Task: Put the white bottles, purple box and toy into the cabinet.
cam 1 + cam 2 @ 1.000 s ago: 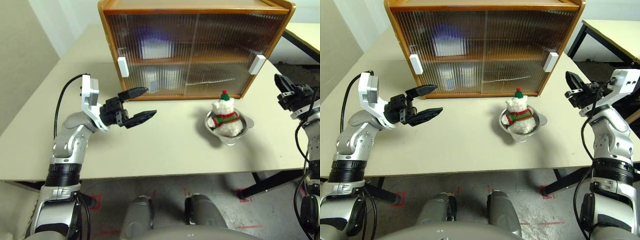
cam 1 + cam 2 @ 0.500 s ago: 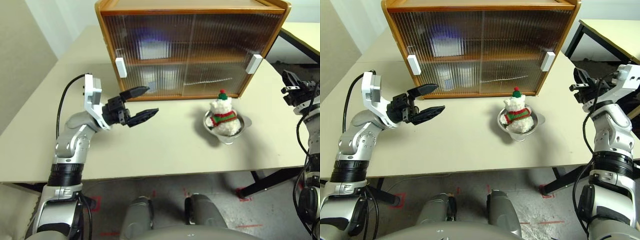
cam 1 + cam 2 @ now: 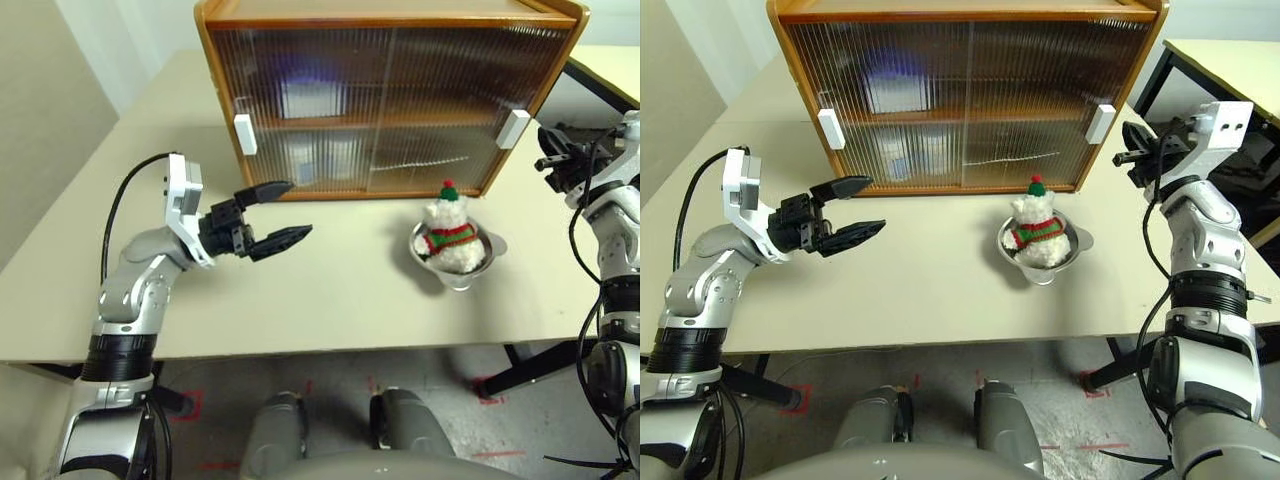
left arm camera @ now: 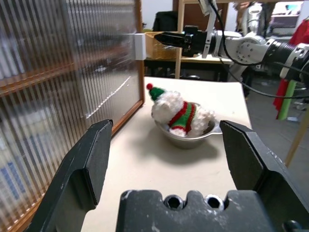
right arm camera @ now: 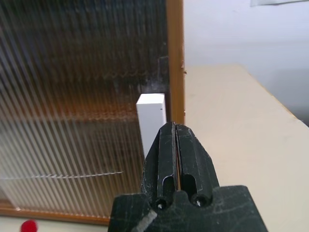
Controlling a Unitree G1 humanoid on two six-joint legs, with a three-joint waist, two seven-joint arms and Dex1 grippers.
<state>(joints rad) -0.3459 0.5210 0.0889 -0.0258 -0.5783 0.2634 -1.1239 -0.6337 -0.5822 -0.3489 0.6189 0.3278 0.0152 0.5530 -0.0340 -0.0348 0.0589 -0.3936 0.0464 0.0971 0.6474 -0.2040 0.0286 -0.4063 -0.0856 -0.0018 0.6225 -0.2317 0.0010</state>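
Right end effector (image 3: 1127, 153), fingers pressed together, points at the white handle (image 5: 151, 116) on the closed cabinet (image 3: 390, 95), while the left end effector (image 3: 270, 212) hovers with fingers spread wide over the counter (image 3: 330, 290). Between them, just before the cabinet, the toy (image 3: 448, 236) sits in its metal bowl (image 3: 492, 252). Its plush body looks light and squashy; the bowl seems slick, so pinching the snowman's middle or the bowl's rim appears safest.
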